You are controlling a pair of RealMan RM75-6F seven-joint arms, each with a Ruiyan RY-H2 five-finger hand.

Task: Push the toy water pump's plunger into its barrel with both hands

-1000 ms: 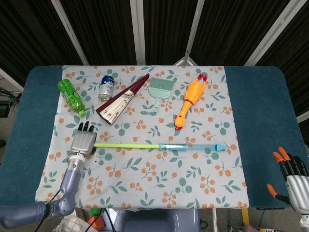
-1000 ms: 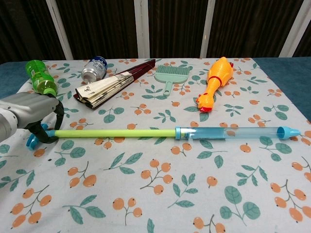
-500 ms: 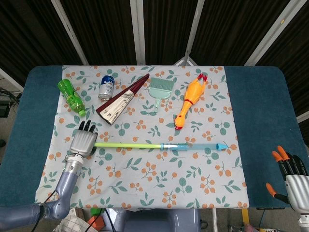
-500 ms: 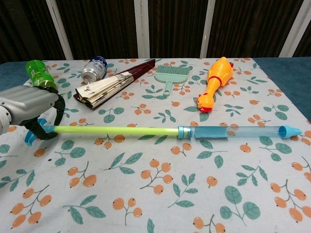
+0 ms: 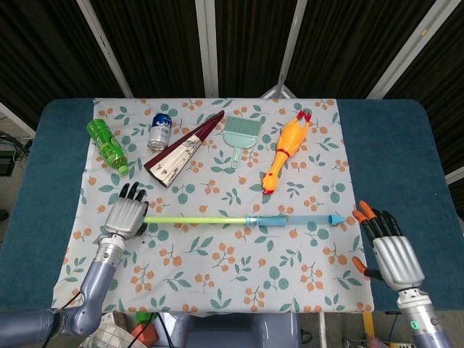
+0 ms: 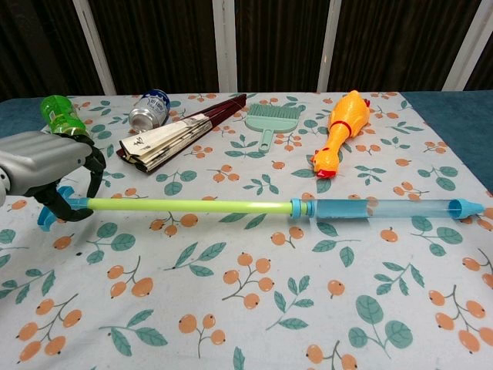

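Note:
The toy water pump lies across the middle of the cloth. Its yellow-green plunger rod (image 5: 196, 218) (image 6: 185, 205) runs left from the clear blue barrel (image 5: 290, 219) (image 6: 381, 208), whose nozzle (image 5: 337, 219) (image 6: 468, 207) points right. My left hand (image 5: 125, 214) (image 6: 42, 169) grips the blue handle (image 6: 52, 213) at the rod's left end, fingers curled round it. My right hand (image 5: 388, 246) hovers with fingers spread just right of the nozzle, apart from it, and holds nothing. The chest view does not show the right hand.
Along the back of the floral cloth (image 5: 217, 268) lie a green bottle (image 5: 106, 144), a can (image 5: 160, 130), a folded fan (image 5: 181, 151), a teal brush (image 5: 238, 137) and a rubber chicken (image 5: 286, 148). Blue table (image 5: 406, 159) flanks the cloth.
My right hand has moved left from the table's front right corner to just beside the nozzle. The pump has slid slightly right with my left hand on its handle.

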